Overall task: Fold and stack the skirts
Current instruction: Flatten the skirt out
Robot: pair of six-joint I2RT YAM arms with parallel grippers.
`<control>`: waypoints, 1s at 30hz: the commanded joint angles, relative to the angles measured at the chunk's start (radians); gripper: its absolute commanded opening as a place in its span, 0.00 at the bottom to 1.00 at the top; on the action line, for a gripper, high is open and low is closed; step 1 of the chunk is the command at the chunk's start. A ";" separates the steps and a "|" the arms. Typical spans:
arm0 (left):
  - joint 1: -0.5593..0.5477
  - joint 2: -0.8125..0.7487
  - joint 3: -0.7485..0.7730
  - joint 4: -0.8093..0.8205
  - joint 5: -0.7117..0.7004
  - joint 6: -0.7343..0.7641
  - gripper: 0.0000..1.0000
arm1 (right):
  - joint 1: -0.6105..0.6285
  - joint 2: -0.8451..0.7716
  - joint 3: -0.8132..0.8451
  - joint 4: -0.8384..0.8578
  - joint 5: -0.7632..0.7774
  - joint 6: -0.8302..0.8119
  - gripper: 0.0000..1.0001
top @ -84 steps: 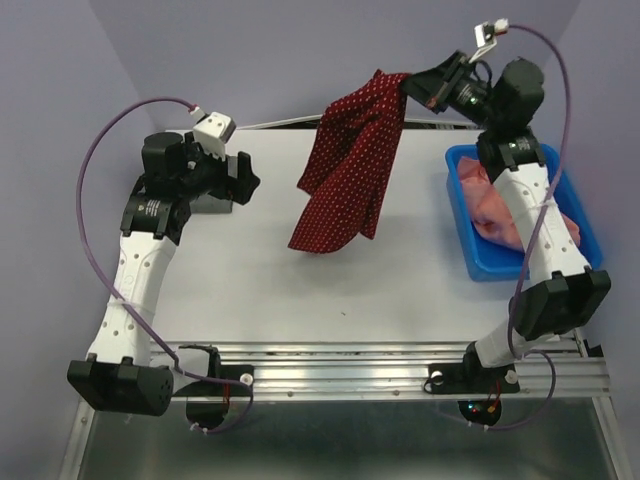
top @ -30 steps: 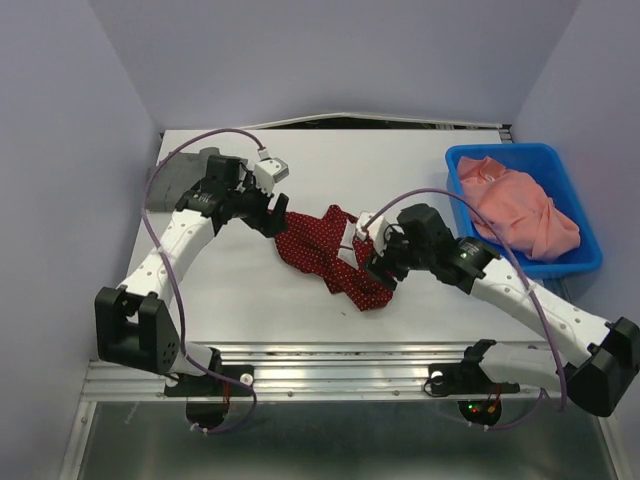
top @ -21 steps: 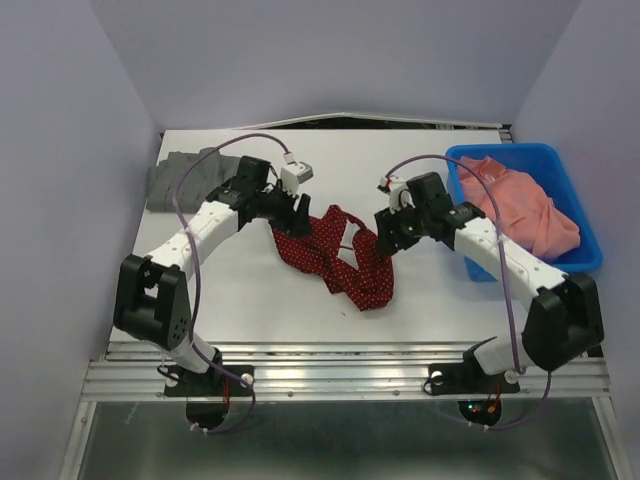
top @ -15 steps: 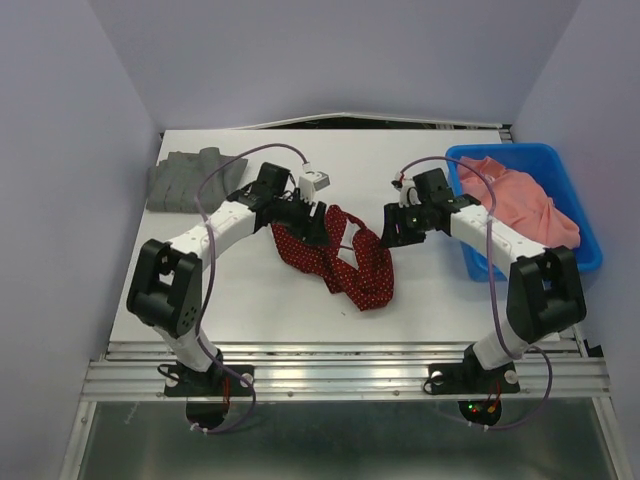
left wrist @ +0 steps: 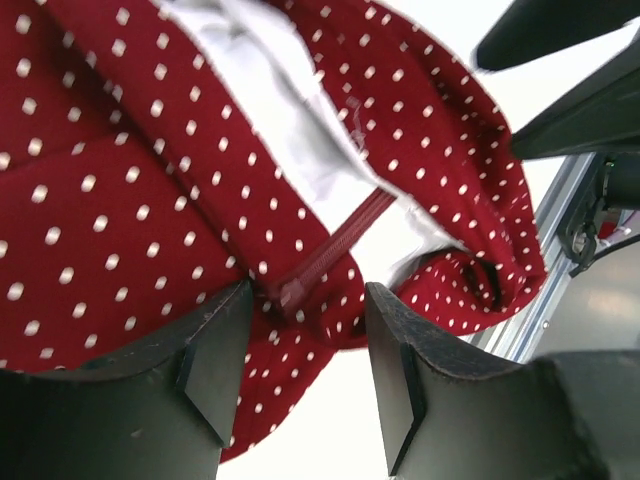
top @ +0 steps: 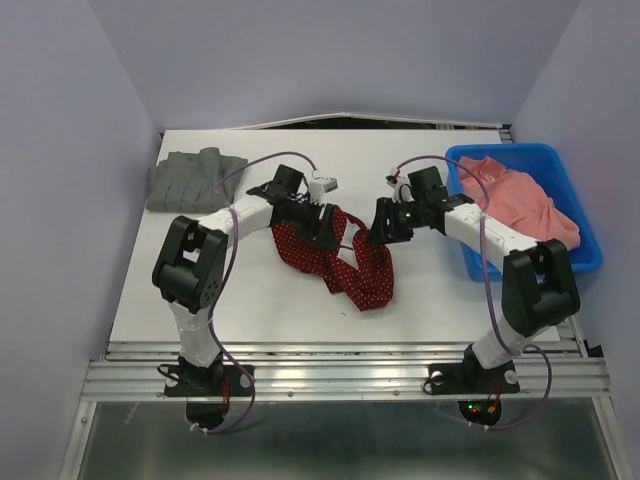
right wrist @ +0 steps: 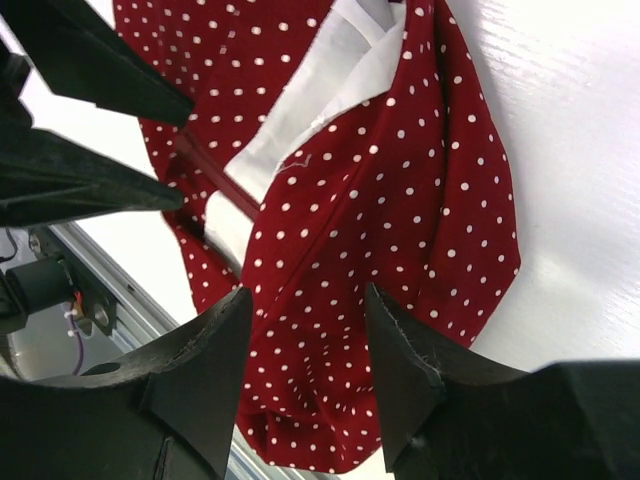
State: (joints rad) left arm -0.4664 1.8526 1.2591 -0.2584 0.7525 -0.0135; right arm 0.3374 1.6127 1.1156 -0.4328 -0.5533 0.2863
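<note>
Item one, red dotted skirt: it is lying crumpled and twisted at the middle of the tabletop, not yet spread or folded. Item two, grey skirt: it is sitting folded at the far left corner, well apart from the red one, awaiting its partner. Item three, blue bin at the right, holding pink cloth. Left end effector: it is hovering over the skirt's left part, fingers standing apart with nothing pinched. Right end effector: it is hovering over the right part, fingers likewise apart and empty. Hazards you are facing, as a judgement: closing here may be catching only the white lining or the zipper rather than a true edge, because several layers are bunching under each tip. Pulling both ways on mismatched layers would be tightening the twist instead of flattening it, and the two tips are working near enough to knock together. Views: the overhead one is giving you the whole layout, the grey skirt and the bin, yet it is hiding the finger gaps. The wrist views are showing the gaps, the lining and the zipper, but neither the grey skirt nor the bin.
</note>
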 commanded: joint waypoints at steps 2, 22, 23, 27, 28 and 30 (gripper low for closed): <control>-0.015 0.017 0.063 0.030 0.045 -0.016 0.58 | 0.005 0.033 0.029 0.071 -0.036 0.040 0.54; -0.015 0.056 0.066 0.042 0.027 -0.023 0.40 | 0.005 0.142 0.072 0.111 0.020 0.097 0.42; -0.015 0.059 0.068 0.042 0.027 -0.022 0.40 | 0.005 0.145 0.073 0.123 0.012 0.105 0.41; -0.015 0.069 0.075 0.038 0.022 -0.016 0.29 | 0.005 0.156 0.085 0.129 -0.007 0.096 0.19; -0.015 0.071 0.086 0.025 0.007 -0.010 0.19 | 0.005 0.151 0.092 0.121 0.001 0.085 0.14; -0.014 0.066 0.105 0.002 -0.018 0.007 0.08 | -0.004 0.136 0.116 0.086 0.024 0.041 0.02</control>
State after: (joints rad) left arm -0.4805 1.9209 1.3037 -0.2359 0.7578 -0.0349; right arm 0.3374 1.7737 1.1439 -0.3557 -0.5426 0.3748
